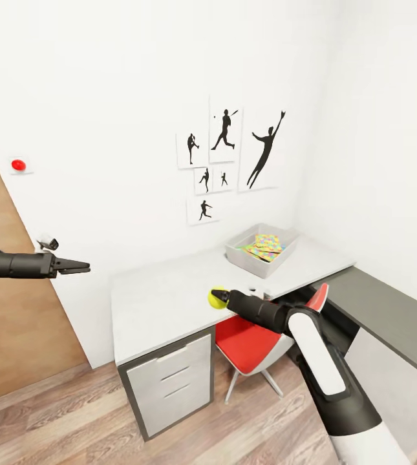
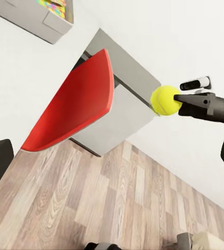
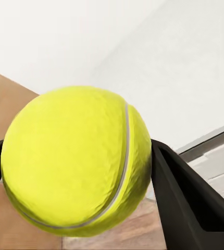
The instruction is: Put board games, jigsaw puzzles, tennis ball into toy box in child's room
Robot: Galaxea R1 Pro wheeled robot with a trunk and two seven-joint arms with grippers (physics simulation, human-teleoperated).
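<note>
Two multicoloured jigsaw puzzle squares (image 1: 264, 246) already lie inside the shallow light grey toy box (image 1: 249, 261) on the long white-topped table (image 1: 163, 298), as we see from the head view. Our right gripper (image 1: 222, 298) grasps the small yellow-green tennis ball (image 1: 217, 298) above the table front, near the red chair (image 1: 250, 342). Our left gripper (image 1: 79, 265) hangs by the wooden door (image 1: 14, 323), empty, its fingers wide open.

From the left wrist we see the ball (image 2: 165, 100) clamped at the fingertips of the right gripper (image 2: 177, 99), over the plank floor (image 2: 91, 203).

From the right wrist the ball (image 3: 73, 161) sits firmly between both fingers (image 3: 187, 198).

We judge the ball must go next into the box; board games we cannot find here.
</note>
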